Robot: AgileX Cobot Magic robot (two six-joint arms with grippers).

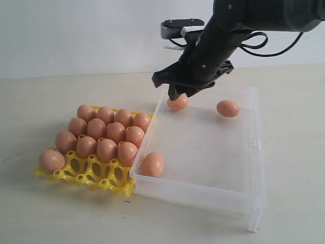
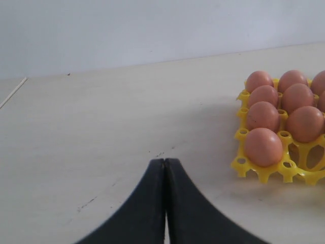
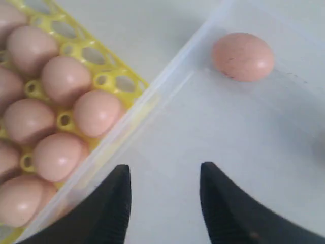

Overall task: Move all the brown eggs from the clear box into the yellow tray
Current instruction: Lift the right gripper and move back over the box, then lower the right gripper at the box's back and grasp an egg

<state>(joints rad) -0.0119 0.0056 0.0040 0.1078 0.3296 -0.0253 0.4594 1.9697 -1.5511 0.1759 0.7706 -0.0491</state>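
Brown eggs [image 1: 228, 108]: three lie in clear box [image 1: 195, 195], others in yellow tray [image 1: 84, 171]; right claw [image 3: 163, 175] wide, empty, near far-corner egg [image 1: 177, 101], should centre over it, then close gently; left claw [image 2: 165, 163] pinched together, idle.

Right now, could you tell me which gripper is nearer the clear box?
Right. The right gripper hangs open over the clear box; the left gripper is shut beyond the yellow tray.

I'm seeing three brown eggs [image 1: 153, 164] lying loose in the clear box [image 1: 258, 145]: one in its 11 o'clock corner, one toward 1 o'clock, one at 7 o'clock. The others are filling cups of the yellow tray [image 1: 81, 179], which is sitting at the box's 9 o'clock.
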